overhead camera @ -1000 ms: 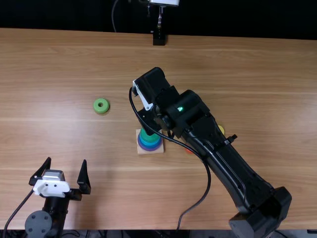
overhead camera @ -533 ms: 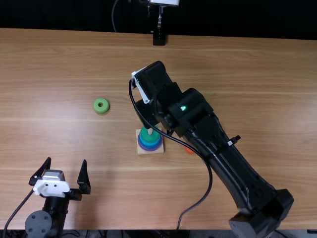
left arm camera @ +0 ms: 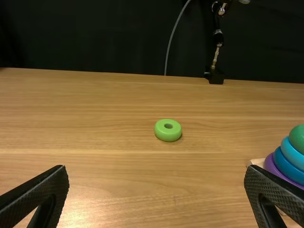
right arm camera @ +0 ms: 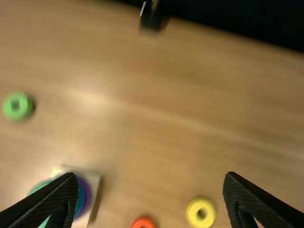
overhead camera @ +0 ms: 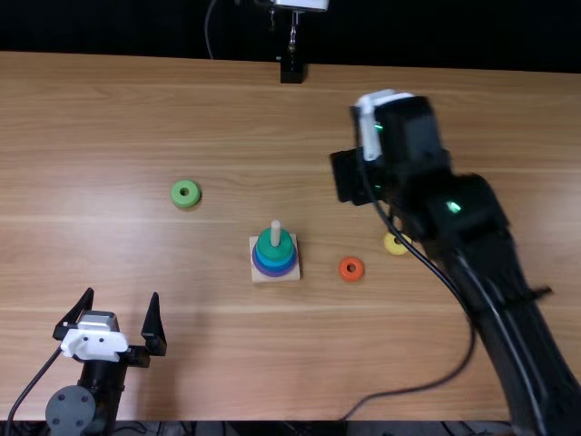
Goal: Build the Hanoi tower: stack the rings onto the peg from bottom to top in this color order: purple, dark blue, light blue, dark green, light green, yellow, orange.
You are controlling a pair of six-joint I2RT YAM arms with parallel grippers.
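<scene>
My right arm slants up from the lower right corner of the top view, my right gripper (overhead camera: 349, 174) just right of the frame's upper middle. The right wrist view reveals my fingers (right arm camera: 54, 204) spread wide. From above, the peg (overhead camera: 275, 232) rises near centre through the purple, dark blue, light blue and dark green rings (overhead camera: 275, 257); my left gripper (overhead camera: 122, 294) sits open at lower left.

A light brown wooden table (overhead camera: 118, 118), its grain running side to side, stretches before a black backdrop (overhead camera: 118, 27) as pale light glares off its surface. At the far edge, a thin cable (overhead camera: 208, 32) curves down near a black-footed stand (overhead camera: 291, 68).
</scene>
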